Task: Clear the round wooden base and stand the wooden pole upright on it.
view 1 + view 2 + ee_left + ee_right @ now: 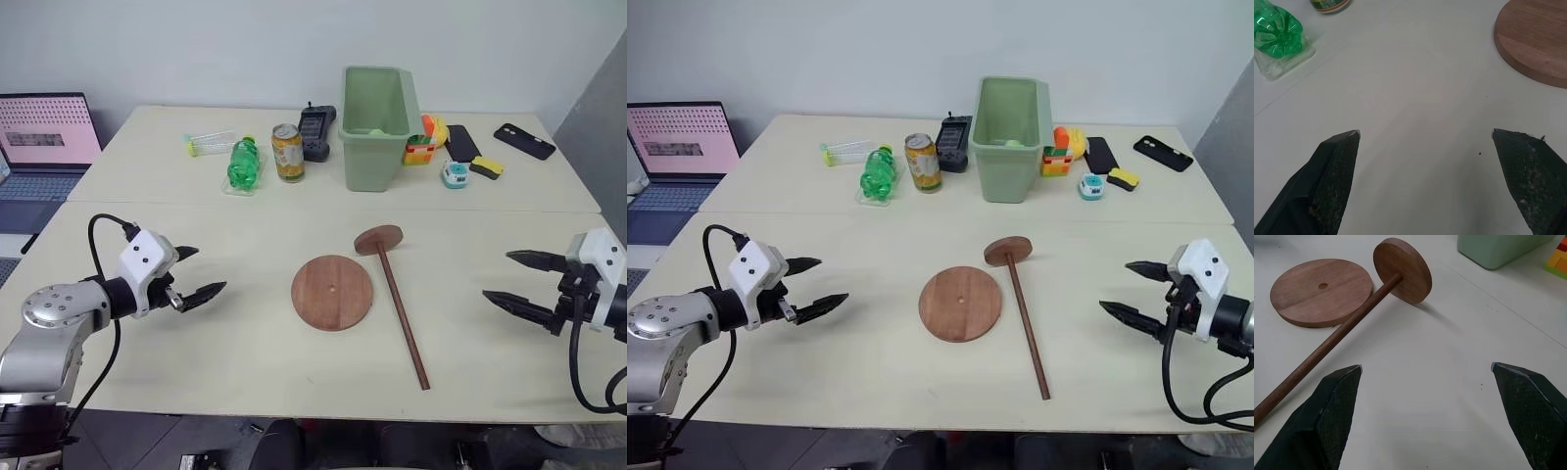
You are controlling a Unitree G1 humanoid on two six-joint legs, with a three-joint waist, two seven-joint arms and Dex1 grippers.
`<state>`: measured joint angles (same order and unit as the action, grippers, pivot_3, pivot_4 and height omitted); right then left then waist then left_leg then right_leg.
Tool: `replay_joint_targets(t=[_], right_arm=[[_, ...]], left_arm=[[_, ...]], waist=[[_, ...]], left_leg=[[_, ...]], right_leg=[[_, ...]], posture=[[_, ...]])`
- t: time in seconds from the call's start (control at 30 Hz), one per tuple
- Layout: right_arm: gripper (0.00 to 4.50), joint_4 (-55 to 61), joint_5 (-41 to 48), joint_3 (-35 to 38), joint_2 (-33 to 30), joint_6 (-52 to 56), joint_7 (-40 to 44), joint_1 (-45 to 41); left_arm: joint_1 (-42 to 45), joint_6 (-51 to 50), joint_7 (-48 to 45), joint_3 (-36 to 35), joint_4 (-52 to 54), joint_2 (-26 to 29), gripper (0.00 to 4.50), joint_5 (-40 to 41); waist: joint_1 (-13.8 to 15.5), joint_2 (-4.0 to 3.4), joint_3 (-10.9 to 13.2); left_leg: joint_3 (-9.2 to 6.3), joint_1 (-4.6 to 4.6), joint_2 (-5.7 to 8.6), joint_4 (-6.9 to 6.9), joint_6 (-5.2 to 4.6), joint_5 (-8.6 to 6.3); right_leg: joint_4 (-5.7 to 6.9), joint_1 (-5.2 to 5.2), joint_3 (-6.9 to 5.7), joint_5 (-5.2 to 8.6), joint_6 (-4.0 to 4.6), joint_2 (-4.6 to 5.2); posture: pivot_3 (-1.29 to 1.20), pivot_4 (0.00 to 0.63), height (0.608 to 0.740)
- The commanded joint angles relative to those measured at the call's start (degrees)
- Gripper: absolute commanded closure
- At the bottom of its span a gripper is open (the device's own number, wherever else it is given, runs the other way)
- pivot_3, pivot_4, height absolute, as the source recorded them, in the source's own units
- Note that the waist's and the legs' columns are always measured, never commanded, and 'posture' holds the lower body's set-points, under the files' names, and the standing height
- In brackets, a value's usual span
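Pale cream desk [196, 343] spreads before me, smooth and matte, two tops pushed together with a seam running across, a plain white wall behind.

One round wooden base [333, 292] lies flat near the middle of the front top: a reddish-brown disc with fine grain and a small hole in its centre, nothing on it. One wooden pole [404, 318] lies on its side just right of the base, a thin dark rod with a smaller round disc fixed to its far end; that disc stands tilted on its edge close to the base's rim.

On the far top I count one green plastic bottle [242, 164] lying down, one yellow-green can [288, 152] upright, one tall pale-green bin [376, 113], one black handset [316, 131], two dark phones [524, 140], and some bright toy blocks [423, 145]. One laptop [44, 137] sits off to the left, screen lit.

My left tool [199, 275] hovers over bare desk left of the base, its two black textured fingers spread wide, holding nothing. My right tool [521, 282] hovers right of the pole, fingers equally wide apart and empty.
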<state>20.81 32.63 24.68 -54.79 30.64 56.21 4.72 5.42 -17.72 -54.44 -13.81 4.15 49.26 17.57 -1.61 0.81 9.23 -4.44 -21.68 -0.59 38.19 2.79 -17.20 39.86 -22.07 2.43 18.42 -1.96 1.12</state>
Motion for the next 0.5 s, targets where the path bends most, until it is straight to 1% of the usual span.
replay_joint_targets(t=[0.03,0.27,0.4,0.5], right_arm=[[0.06,0.31,-0.2,0.97,0.36,-1.16,-0.32,-0.72],[0.06,0.57,-0.22,1.15,0.7,-1.07,-0.46,-0.46],[0.06,0.69,-0.29,1.07,0.87,-1.0,-0.68,-0.39],[0.06,0.83,-0.01,1.16,1.06,-0.67,-0.97,-0.43]], left_arm=[[0.64,1.81,-0.63,-0.5,1.08,-0.23,0.0,0.89],[1.04,0.84,-0.32,0.46,1.93,1.16,0.0,-0.62],[1.89,4.07,-0.8,0.45,0.97,1.38,0.0,-1.77],[2.36,4.03,-2.81,-0.31,1.0,1.37,0.0,0.32]], waist=[[0.0,0.0,0.0],[0.0,0.0,0.0],[0.0,0.0,0.0],[0.0,0.0,0.0]], left_leg=[[0.0,0.0,0.0,0.0,0.0,0.0],[0.0,0.0,0.0,0.0,0.0,0.0],[0.0,0.0,0.0,0.0,0.0,0.0],[0.01,0.0,0.01,0.0,0.0,0.0]], right_leg=[[0.0,0.0,0.0,0.0,0.0,0.0],[0.0,0.0,0.01,0.0,0.0,0.0],[0.0,0.0,0.0,0.0,0.0,0.0],[0.0,0.0,0.0,0.0,0.0,0.0]], posture=[[0.0,0.15,0.74],[0.0,0.15,0.74],[0.0,0.15,0.74],[0.0,0.15,0.74]])
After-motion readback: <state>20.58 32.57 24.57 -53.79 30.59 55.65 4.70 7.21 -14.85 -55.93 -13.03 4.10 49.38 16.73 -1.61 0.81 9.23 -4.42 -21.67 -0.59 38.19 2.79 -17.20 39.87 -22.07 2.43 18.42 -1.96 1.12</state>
